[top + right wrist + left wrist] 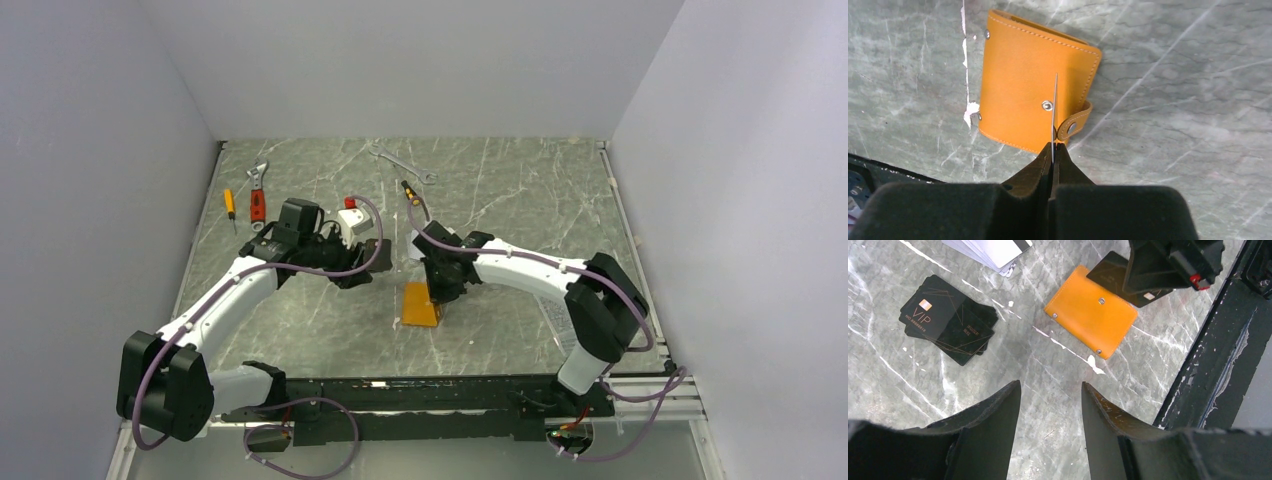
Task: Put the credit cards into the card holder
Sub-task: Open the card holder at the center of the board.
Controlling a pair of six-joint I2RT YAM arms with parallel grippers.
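Right end effector (1052,150): closed on a thin dark plastic card (1113,271). Shows edge-on at centre of the right wrist view, crossing the holder's snap stud; contact with the holder cannot be told.

Orange leather-like rectangular card holder (1033,95): lies shut and flat on the grey marbled surface (1023,365), snap tab unfastened at its lower right edge.

Left end effector (1050,390): open, grips nothing, hangs above bare surface at lower centre of the left wrist view.

Stack of black "VIP" cards (948,320): fanned at upper left of that view, well apart from the card holder.

Stack of silver-white cards (993,251): at top edge, partly cut off.
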